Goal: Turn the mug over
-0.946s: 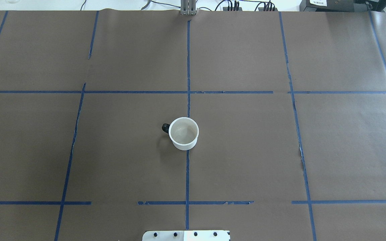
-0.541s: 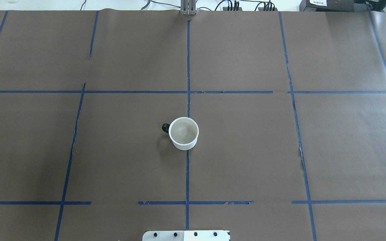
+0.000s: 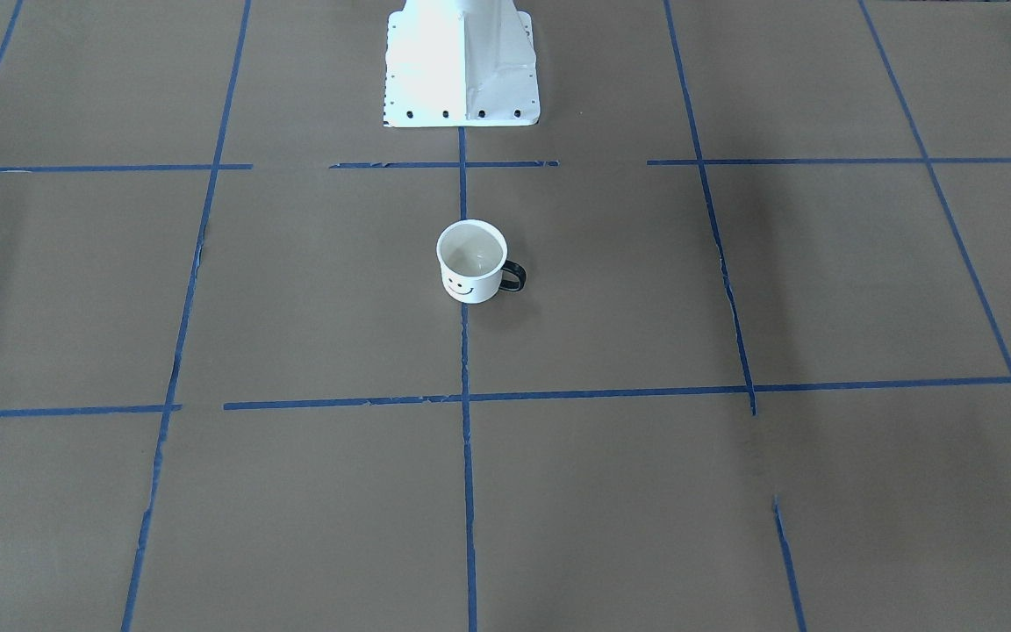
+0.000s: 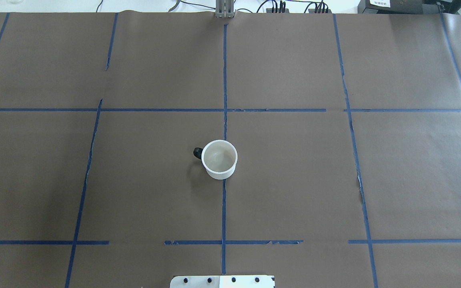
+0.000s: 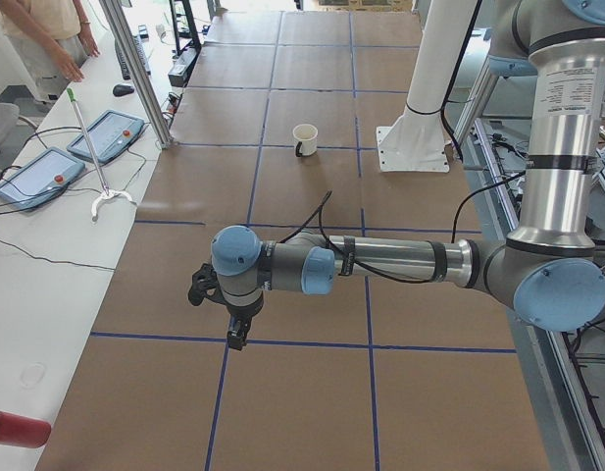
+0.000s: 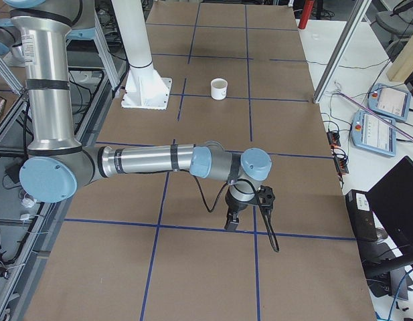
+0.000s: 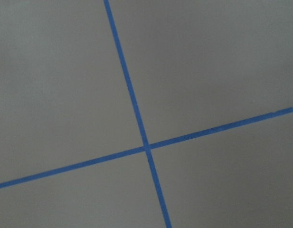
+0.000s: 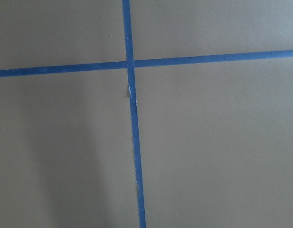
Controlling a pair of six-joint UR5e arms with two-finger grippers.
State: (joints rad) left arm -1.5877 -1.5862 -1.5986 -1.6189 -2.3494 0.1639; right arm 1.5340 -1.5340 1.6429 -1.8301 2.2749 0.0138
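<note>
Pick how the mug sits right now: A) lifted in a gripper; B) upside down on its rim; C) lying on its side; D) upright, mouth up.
D: the mug stands on its base, open rim and empty inside facing the overhead view.

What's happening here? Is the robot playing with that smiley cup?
Nobody is touching the mug right now. It stands upright, mouth up, on the brown paper table, on a blue tape line in front of the robot's base. The left gripper and the right gripper hang over opposite ends of the table, far from the mug. I cannot tell whether their jaws are open. The flip has not started.
</note>
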